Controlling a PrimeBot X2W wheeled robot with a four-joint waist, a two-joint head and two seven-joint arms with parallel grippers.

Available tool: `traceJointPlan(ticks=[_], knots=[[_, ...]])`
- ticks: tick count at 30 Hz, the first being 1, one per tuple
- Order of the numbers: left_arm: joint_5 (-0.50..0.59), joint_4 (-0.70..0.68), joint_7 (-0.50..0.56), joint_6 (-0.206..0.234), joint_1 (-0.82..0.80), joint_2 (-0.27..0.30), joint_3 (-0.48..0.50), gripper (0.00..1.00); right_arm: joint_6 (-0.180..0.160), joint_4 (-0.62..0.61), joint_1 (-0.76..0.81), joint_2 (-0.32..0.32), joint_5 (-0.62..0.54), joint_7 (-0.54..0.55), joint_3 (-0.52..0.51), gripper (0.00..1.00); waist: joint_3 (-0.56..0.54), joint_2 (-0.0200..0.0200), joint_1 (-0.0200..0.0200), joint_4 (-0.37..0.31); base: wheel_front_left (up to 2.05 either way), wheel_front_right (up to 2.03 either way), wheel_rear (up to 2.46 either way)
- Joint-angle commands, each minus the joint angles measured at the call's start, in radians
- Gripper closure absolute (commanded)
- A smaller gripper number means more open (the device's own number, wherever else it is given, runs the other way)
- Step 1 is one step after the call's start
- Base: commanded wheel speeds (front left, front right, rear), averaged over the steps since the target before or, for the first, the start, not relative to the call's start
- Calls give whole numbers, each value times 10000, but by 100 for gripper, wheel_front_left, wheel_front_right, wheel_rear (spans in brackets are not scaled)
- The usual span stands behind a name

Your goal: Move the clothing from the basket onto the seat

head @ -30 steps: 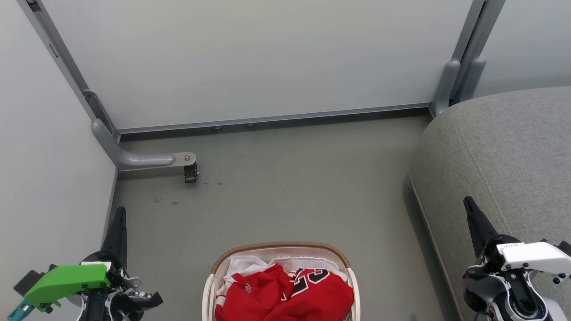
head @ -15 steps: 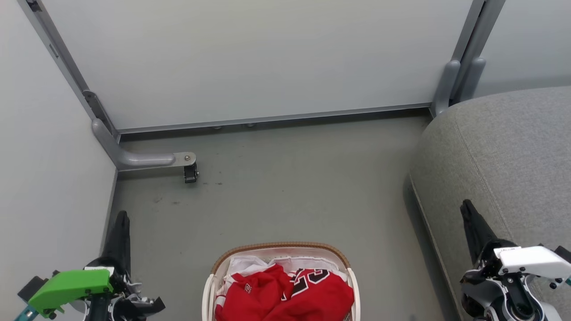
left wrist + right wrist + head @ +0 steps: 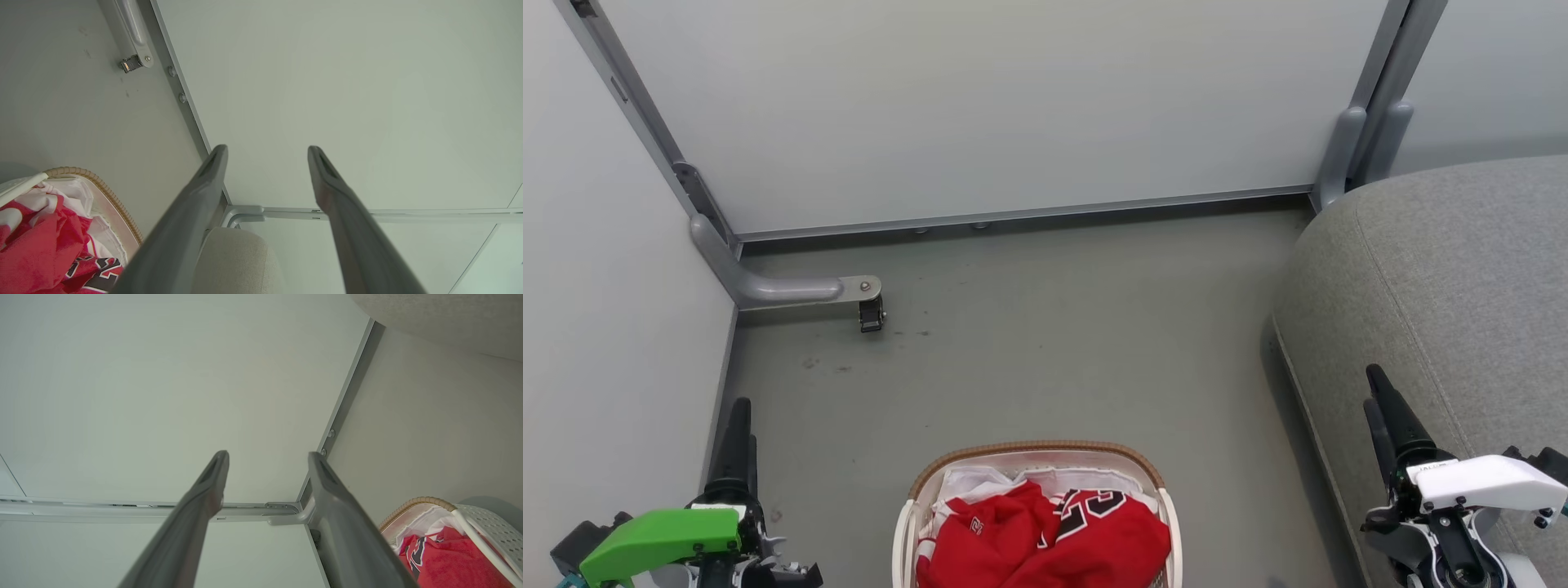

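Note:
The clothing (image 3: 1045, 539), red jerseys with black-and-white numbers, lies bunched in the basket (image 3: 1029, 451) at the bottom middle of the head view, over a white sheet. The grey seat (image 3: 1445, 269) fills the right side. My left gripper (image 3: 738, 404) hangs left of the basket near the wall; in the left wrist view it (image 3: 267, 149) stands open with nothing between its fingers, the clothing (image 3: 36, 245) at lower left. My right gripper (image 3: 1374, 380) is over the seat's front edge; in the right wrist view it (image 3: 267, 455) is open and empty, the basket (image 3: 486, 526) at lower right.
Pale partition panels close off the back and left. A grey metal foot with a small black caster (image 3: 872, 314) juts onto the grey floor (image 3: 1054, 343) at the left. Bare floor lies between the basket, the panels and the seat.
Both grippers have gone from shut to open. Both have sunk slightly toward the bottom of the head view. The basket and clothing have not moved.

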Motion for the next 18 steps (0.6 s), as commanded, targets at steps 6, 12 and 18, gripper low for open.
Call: traceJointPlan(ticks=[6,12,18], knots=[[1567,-208,-347,2,-392,124,25,0,3,-176,-411,-171,-1518,-349,100,0,53,0,0,8,0,0,0],[2985,-257,-599,3,-397,228,-100,0,3,-131,-480,-128,-2890,-598,116,0,94,0,0,11,0,0,0],[4286,-259,-828,3,-373,307,-230,0,3,-137,-519,-161,-3885,-832,262,0,116,0,0,7,0,0,0]])
